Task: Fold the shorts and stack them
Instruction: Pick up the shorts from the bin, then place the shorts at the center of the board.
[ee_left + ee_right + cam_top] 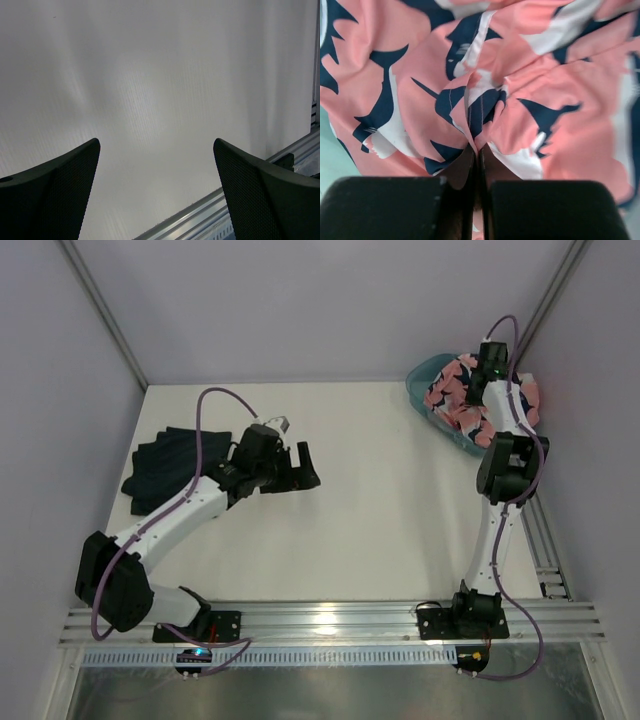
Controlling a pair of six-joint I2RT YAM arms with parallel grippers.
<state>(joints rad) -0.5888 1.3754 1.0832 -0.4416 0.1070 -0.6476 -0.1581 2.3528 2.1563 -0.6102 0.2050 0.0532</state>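
Near the left edge of the surface (380, 490): dark shorts (170, 465), lying in a low flat heap. Just right of them: left fingers (305, 466), spread wide, grasping nothing, only bare surface below in the wrist view.

Far right corner: pink shorts (420, 90), bunched in the tub (425, 375), partly draped over its rim. Right fingers (476, 150) clenched on a narrow ridge of pink fabric, pinched between the tips.

Likely to go wrong from here:
- Slipping free on the lift, given so thin a pinch on soft cloth.
- Catching one layer only, so coming out twisted and hard to lay flat.
- Dragging or tipping the light tub, with cloth snagged on its rim.
- Landing bunched, well apart from the dark shorts, so no neat stack.
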